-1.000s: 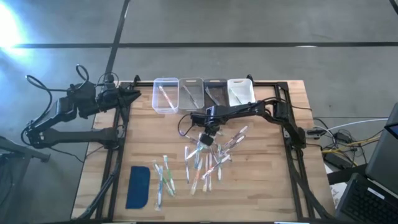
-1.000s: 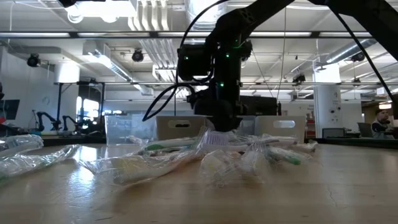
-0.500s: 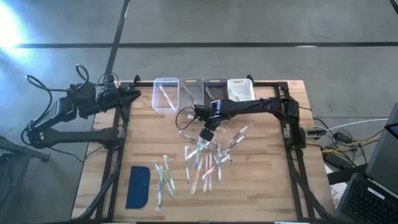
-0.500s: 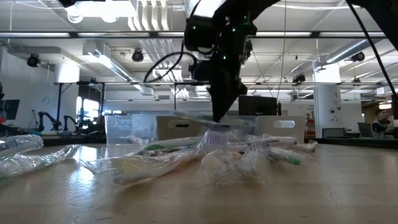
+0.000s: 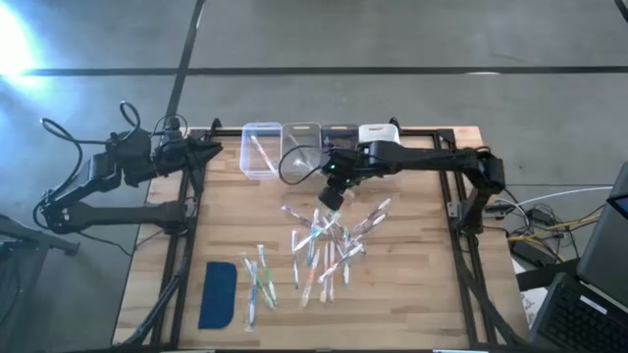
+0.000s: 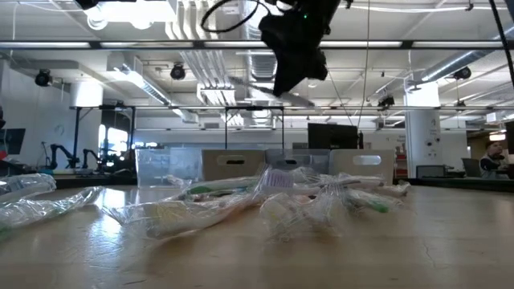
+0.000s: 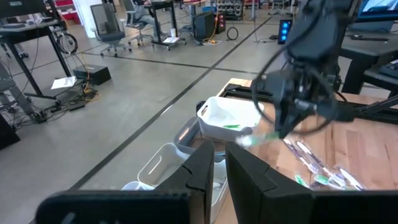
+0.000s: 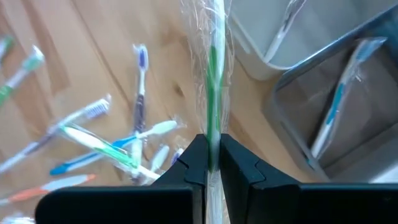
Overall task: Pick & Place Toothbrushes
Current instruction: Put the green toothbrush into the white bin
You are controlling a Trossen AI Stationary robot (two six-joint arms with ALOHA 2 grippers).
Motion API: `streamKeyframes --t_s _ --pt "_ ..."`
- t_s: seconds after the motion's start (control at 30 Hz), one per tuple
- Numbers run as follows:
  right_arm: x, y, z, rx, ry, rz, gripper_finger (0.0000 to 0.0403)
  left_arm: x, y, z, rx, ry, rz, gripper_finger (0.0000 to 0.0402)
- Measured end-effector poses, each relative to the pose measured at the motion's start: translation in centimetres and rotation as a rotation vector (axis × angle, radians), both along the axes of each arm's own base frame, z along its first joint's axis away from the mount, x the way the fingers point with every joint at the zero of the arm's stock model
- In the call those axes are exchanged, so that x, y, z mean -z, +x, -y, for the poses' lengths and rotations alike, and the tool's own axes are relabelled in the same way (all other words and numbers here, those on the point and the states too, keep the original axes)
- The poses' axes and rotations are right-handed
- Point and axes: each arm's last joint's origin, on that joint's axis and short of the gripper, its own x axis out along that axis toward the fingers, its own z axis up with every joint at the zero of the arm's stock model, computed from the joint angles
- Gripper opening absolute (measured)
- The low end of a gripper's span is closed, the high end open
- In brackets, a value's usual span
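Your right gripper (image 8: 212, 163) is pinching a green-handled toothbrush (image 8: 213, 68) in a crinkly clear wrapper, its fingers (image 8: 194, 165) pressed tight on the handle. The brush's long axis runs straight out ahead of the fingers, and in the low view it hangs in the air, clear of the table. From above, the right gripper (image 5: 333, 193) sits just on the near side of the row of bins, with the loose pile of toothbrushes (image 5: 329, 245) lying below and behind it on the wooden table (image 5: 412, 294).

What your coming move turns on: the bins lie just ahead of the gripper, roughly along the brush's own axis. The dark grey bin (image 8: 348, 118), which already holds a teal-accented brush, is ahead and to one side of the tip; the light grey bin (image 8: 280, 31) is farther ahead. Judging by this, you likely need only a short carry forward, and which bin you choose I cannot tell.

Your right arm is far nearer the bins. Your left gripper (image 7: 219, 167) waits beyond the table's far left corner, its fingers nearly together and holding nothing
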Motion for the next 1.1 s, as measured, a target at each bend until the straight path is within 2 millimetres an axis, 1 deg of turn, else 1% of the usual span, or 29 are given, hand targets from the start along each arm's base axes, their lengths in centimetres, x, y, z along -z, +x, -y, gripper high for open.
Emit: streamKeyframes --t_s 0.1,0.23,0.37,0.57,0.8,0.9,1.1 --pt "-1.6 -1.0 0.1 0.029 -0.011 0.034 0.002 0.0 0.0 0.0 0.0 0.0 0.0 0.0046" --pt "-3.2 -2.9 0.5 0.09 -0.074 0.02 0.0021 0.0 0.0 0.0 0.0 0.0 0.0 0.0046" --pt "-4.3 -5.1 1.4 0.181 -0.092 -0.027 0.0021 0.0 0.0 0.0 0.0 0.0 -0.002 0.0046" --pt "-5.6 -7.7 2.6 0.27 -0.11 -0.063 0.0022 0.0 0.0 0.0 0.0 -0.001 -0.002 0.0046" --pt "-6.5 -9.6 4.4 0.345 -0.113 -0.064 0.0022 0.0 0.0 0.0 0.0 0.0 -0.002 0.0046" --pt "-6.3 -10.4 5.3 0.379 -0.11 -0.088 0.0022 0.0 0.0 0.0 0.0 0.0 -0.002 0.0046" --pt "-5.6 -11.2 7.1 0.424 -0.111 -0.12 0.0022 0.0 0.0 0.0 0.0 -0.001 -0.002 0.0046"
